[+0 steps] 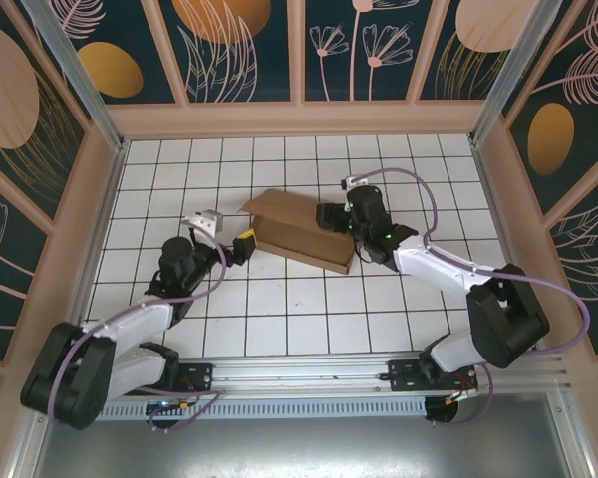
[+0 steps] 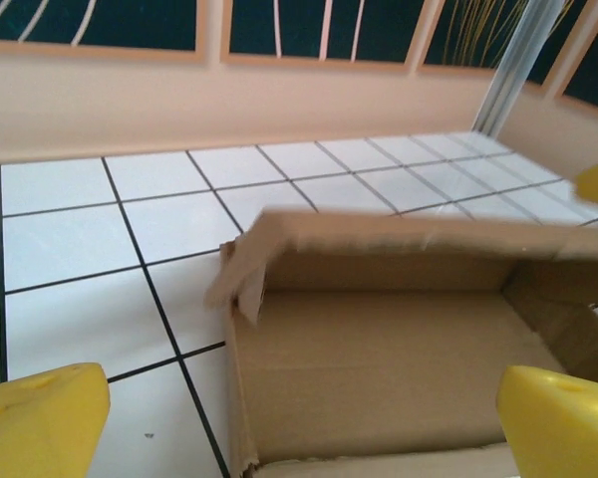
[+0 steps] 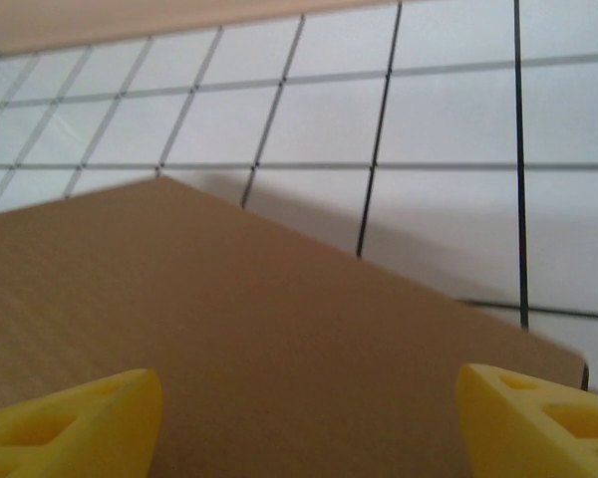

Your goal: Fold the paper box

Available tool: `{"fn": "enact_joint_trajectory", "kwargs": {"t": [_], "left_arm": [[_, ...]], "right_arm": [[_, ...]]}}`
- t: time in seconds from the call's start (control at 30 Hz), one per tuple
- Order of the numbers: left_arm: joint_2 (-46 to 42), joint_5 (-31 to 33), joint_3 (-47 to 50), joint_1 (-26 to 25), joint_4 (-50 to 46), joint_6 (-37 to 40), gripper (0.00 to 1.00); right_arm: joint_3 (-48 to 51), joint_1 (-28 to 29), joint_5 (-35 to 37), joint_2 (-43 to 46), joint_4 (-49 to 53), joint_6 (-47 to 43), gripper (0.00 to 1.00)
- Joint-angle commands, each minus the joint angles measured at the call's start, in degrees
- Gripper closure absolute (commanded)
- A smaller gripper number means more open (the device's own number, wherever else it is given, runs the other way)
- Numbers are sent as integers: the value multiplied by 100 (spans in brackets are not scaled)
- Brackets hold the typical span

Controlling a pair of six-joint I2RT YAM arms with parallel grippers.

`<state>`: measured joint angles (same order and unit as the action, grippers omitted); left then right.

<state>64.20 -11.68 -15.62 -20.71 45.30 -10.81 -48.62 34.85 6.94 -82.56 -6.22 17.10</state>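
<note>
paper box (image 1: 301, 231) sits mid-bench (image 1: 279, 329), lying diagonally between the two arms. The tray looks formed. Lid panel (image 2: 409, 231) hangs half over it, not down. Small end flap (image 2: 241, 284) at the left corner sticks out loose

left hand (image 1: 243, 242) is at the box's left end, fingers (image 2: 42, 418) spread wide, holding nothing, looking straight into the open tray. right hand (image 1: 331, 215) is at the far right end over the lid's outer face (image 3: 259, 329), fingers (image 3: 70, 423) also apart with nothing clamped. Can't tell if it touches the cardboard

step in hand, my read: close the lid and tuck it. To do that well:
- left nudges the loose end flap inside the tray first, otherwise the lid will likely land on it and jam
- right pushes the lid down near the hinge crease, not the free edge, since corrugated probably buckles mid-panel
- box looks light and will likely skate on the tiles, so keep left against the end wall as a stop while right presses
- go slow and flat, and keep the front lip lined up with the tray wall before the last push

main risk: a skewed lid and a crushed corner
</note>
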Motion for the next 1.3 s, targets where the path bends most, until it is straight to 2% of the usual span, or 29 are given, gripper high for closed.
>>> {"fn": "enact_joint_trajectory", "kwargs": {"t": [0.0, 0.07, 0.17, 0.27, 0.43, 0.57, 0.63, 0.77, 0.8, 1.03, 1.27], "left_arm": [[-422, 238, -74, -21, 170, -485, 1], [-472, 571, -301, -12, -174, -719, 1], [-16, 1033, -1014, -7, -1234, -1143, 1], [847, 853, -1970, 1, -2383, -1318, 1], [2019, 456, -2755, 14, -3015, -1529, 3], [2998, 7, -3479, 13, -3573, -1517, 10], [3356, -169, -3716, 14, -3662, -1688, 13], [3796, -406, -3819, 13, -3495, -1970, 33], [3807, -467, -3819, 12, -3455, -2001, 33], [3607, -511, -3828, 13, -3216, -2250, 27], [3782, -1032, -3720, -83, -2674, -2853, 21]], "right_arm": [[286, -27, 41, -217, -160, 85, 23], [421, -14, 171, -356, -309, 82, 23], [580, -6, 411, -593, -485, 150, 22], [606, -3, 588, -737, -530, 223, 21], [663, -110, 827, -821, -604, 141, 21], [669, -542, 337, -814, -828, 39, 21], [569, -762, 50, -890, -897, -112, 21], [110, -1139, -512, -1205, -694, -623, 20], [15, -1165, -550, -1210, -662, -709, 20], [78, -1524, -1396, -574, -996, -587, 20], [682, -2054, -1741, 120, -991, -27, 21]]}}
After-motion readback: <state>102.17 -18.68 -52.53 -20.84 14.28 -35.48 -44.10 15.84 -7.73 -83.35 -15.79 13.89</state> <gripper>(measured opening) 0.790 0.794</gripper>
